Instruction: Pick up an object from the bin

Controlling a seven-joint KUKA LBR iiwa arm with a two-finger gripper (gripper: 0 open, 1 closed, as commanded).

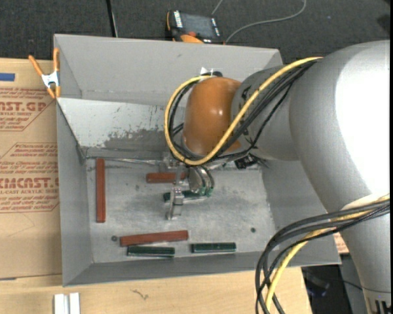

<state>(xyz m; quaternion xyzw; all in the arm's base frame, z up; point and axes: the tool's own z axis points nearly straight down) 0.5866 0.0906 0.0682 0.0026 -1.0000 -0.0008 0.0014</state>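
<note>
Nearest the lens, grey arm [327, 129] across the right of the frame, orange wrist cover [208, 120] at centre. Below that, claw [178, 200] low over the bin [72, 241] floor mid-frame; apart or together, cannot tell. Just up-left of it, short brown bar [158, 177], contact unclear. Seemingly the approach step, nothing visibly gripped. Next: calls for lining up over that bar, then lowering and closing.

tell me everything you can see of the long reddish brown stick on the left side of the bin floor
The reddish-brown stick is a long, thin, straight bar with squared ends and a matte surface, perhaps wood or plastic. It lies flat on the floor of the bin, close to the left wall and roughly parallel to it. It looks whole, and nothing but the floor touches it.
</note>
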